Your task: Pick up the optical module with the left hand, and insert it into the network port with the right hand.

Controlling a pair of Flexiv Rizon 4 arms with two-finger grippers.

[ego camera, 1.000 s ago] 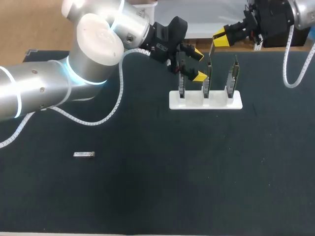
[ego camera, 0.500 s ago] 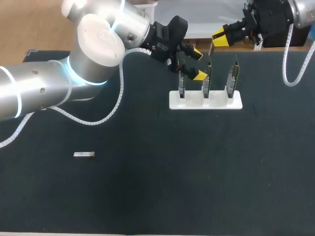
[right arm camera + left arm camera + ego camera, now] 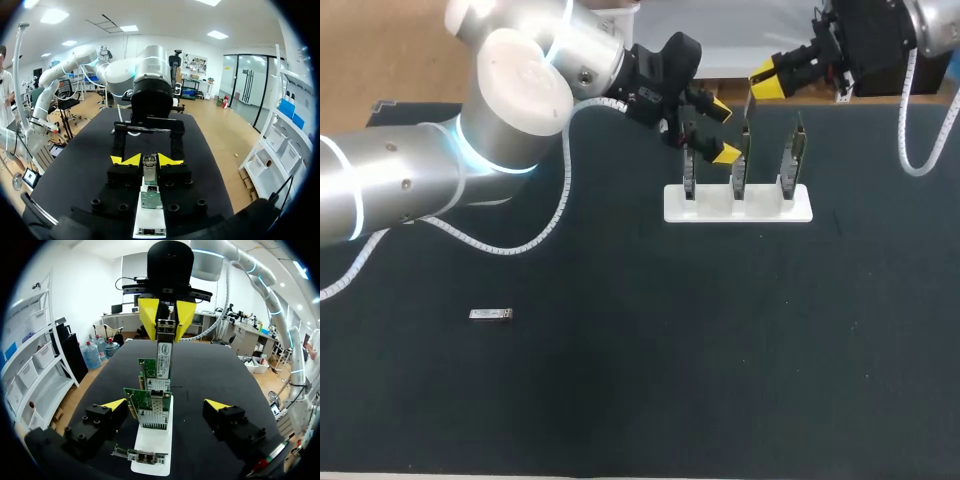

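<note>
Surface: dark surface [image 3: 650, 380], with a white holder [image 3: 765, 208] near the far edge carrying three upright network cards [image 3: 739, 160].
Optical module: the optical module [image 3: 163, 356] hangs upright in the air, just above the row of cards and clear of them.
Right end effector: the right end effector [image 3: 166, 319] is clamped on the module's upper end, one yellow tip on each side.
Left end effector: the left end effector [image 3: 166, 405] is spread wide and holds nothing; it sits low beside the holder with the cards ahead between its fingers.
Spare part: a second module [image 3: 491, 314] lies flat, well apart from the holder, on the left arm's side.
Step in hand: by my reading the pick-up and hand-over are done, and insertion is what remains.
Next move: the module's free end needs lining up squarely with a network port [image 3: 153, 414] on a card, then a straight, gentle push. I cannot tell which card is meant.
Risk: a tilted approach could catch the cage edge or rock the card in its slot.
</note>
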